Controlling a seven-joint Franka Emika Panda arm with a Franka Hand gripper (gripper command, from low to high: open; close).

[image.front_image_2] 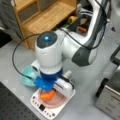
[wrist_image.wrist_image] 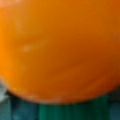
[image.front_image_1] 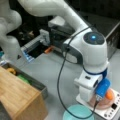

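The arm is bent right down over the white scale (image.front_image_2: 37, 105), which sits on the grey worktop (image.front_image_1: 50, 72) at a front view's bottom. On the scale rests a pink plate (image.front_image_2: 58, 101), and at that plate is an orange object (image.front_image_2: 47, 95), rounded and glossy. The gripper (image.front_image_2: 48, 91) is down at the orange object, its blue-cased camera hanging just above; the white wrist body hides the jaws, so I cannot tell whether they are spread or clamped. In the wrist view the orange object (wrist_image.wrist_image: 60, 47) fills nearly everything, with a strip of dark green at the bottom edge.

Just beside the scale, toward a front view's left, stands a teal bowl (image.front_image_2: 26, 76); in a front view it sits at the bottom edge (image.front_image_1: 77, 112). A black cable (image.front_image_1: 60, 75) loops from the arm down past the bowl. A wooden shelf unit (image.front_image_2: 42, 17) stands well apart, with a tray of small items (image.front_image_1: 22, 77) next to it.
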